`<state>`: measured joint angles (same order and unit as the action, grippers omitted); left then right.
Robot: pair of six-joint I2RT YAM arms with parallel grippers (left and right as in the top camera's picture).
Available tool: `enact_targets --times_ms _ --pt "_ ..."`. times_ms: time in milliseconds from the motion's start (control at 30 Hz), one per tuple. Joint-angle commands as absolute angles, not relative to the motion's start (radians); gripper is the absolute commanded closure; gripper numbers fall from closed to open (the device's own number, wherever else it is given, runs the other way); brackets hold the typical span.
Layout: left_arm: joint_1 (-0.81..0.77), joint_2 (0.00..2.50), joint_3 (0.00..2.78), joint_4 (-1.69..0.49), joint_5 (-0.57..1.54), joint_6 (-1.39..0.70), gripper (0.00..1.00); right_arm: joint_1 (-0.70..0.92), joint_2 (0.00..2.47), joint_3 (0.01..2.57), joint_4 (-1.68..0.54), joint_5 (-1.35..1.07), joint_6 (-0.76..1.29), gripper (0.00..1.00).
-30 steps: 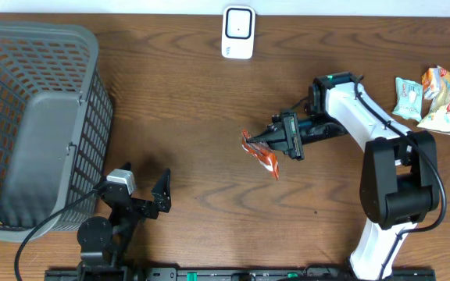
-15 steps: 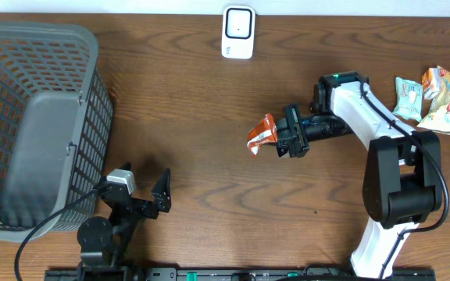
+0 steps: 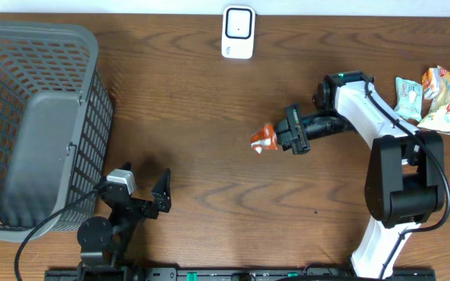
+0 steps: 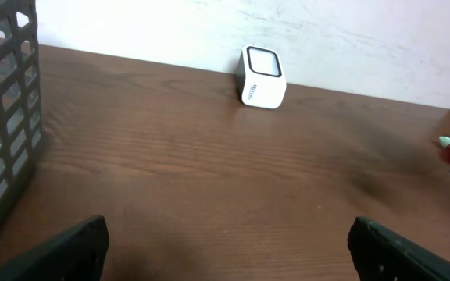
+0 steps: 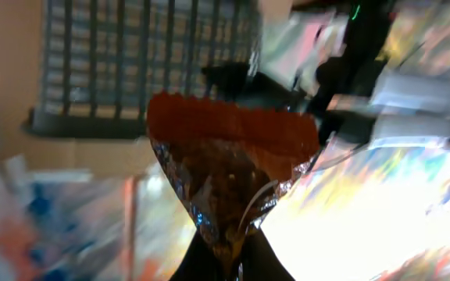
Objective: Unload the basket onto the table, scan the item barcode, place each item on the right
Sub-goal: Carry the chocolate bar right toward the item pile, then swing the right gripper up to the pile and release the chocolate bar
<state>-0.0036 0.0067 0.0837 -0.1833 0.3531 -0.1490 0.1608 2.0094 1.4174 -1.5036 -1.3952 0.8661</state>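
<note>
The item is a small orange-red snack packet (image 3: 263,139), held above the table's middle with my right gripper (image 3: 280,140) shut on its end. In the blurred right wrist view the packet (image 5: 231,152) fans out above the pinched fingertips of that gripper (image 5: 237,261). The white barcode scanner (image 3: 238,33) stands at the table's far edge, well beyond the packet; it also shows in the left wrist view as a small white box (image 4: 262,76). My left gripper (image 3: 144,193) rests open and empty near the front edge, its fingers (image 4: 75,247) spread wide.
A grey mesh basket (image 3: 33,117) fills the left side of the table, and its wall (image 4: 6,117) shows in the left wrist view. Several more snack packets (image 3: 436,95) lie at the right edge.
My right wrist has rolled, swinging the packet from hanging down-right to pointing left and upward, and it now looks foreshortened from above. The left arm has not moved.
</note>
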Motion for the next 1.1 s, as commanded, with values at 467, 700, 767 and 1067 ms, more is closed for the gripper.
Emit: enact_targets --times_ms 467,700,767,1067 --pt "-0.001 0.007 0.068 -0.208 0.351 -0.132 0.02 0.164 2.01 1.423 -1.35 -1.28 0.812 0.99" --pt "-0.001 0.007 0.068 -0.208 0.351 -0.132 0.02 0.126 2.01 1.423 -1.39 -1.562 0.339 0.99" --pt "-0.001 0.007 0.067 -0.208 0.35 -0.132 0.02 0.117 2.01 1.423 -1.398 -1.561 0.335 0.99" --pt "-0.001 0.007 0.067 -0.208 0.351 -0.132 0.02 0.114 2.01 1.423 -1.395 -1.563 0.271 0.99"
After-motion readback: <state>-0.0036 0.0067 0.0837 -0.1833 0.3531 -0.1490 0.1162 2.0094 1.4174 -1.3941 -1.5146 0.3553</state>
